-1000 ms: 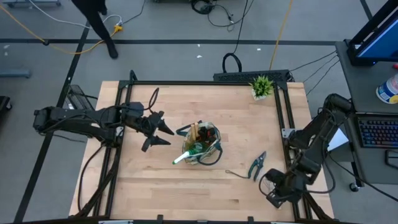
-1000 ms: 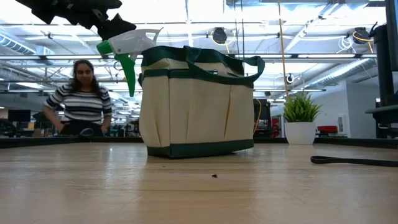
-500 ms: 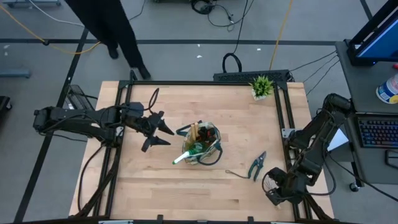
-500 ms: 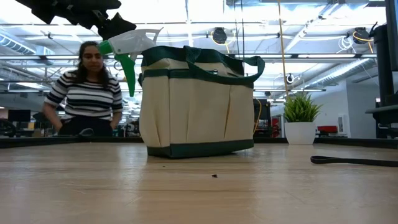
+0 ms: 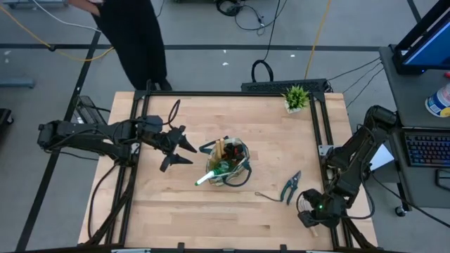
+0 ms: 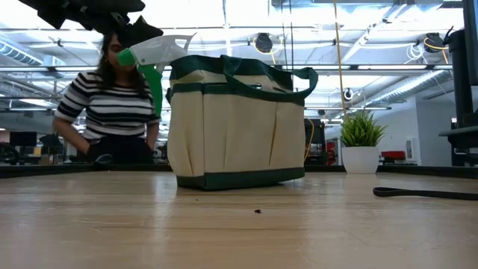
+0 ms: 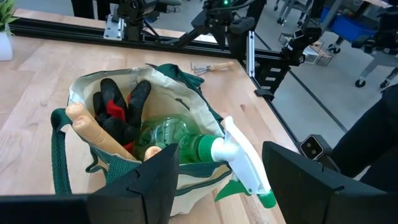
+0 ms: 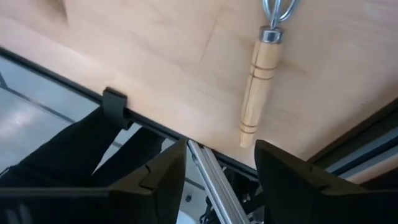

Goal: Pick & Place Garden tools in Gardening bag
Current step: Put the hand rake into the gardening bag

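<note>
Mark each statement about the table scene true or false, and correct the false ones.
1. The spray bottle lies in the bag, nozzle sticking out. True.
2. The shears are inside the bag. False: they lie on the table, right of the bag.
3. The plant stands at the table's far right corner. True.
4. The left hand grips the bag's handle. False: it is open, beside the bag.
</note>
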Controlling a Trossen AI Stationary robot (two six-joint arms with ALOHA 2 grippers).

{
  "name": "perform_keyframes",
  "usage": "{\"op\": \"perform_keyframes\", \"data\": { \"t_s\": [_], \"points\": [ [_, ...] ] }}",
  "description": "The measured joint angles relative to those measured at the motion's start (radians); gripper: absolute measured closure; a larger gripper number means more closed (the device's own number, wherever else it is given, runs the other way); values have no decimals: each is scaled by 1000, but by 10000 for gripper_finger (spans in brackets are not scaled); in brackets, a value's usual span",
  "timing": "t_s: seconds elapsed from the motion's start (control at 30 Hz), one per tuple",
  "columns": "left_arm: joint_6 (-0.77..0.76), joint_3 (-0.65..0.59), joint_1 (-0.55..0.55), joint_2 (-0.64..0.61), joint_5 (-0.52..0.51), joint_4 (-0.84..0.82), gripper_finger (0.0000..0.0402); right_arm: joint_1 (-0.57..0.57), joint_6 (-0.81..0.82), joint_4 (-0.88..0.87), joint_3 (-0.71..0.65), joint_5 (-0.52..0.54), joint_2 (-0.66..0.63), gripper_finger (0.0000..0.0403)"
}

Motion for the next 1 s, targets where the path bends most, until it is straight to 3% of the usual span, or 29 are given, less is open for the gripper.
{"op": "perform_keyframes", "data": {
  "t_s": [1.0],
  "points": [
    [2, 0, 0, 0, 0, 0, 165, 12, 27, -24, -2, -6, 41, 227]
  ]
}}
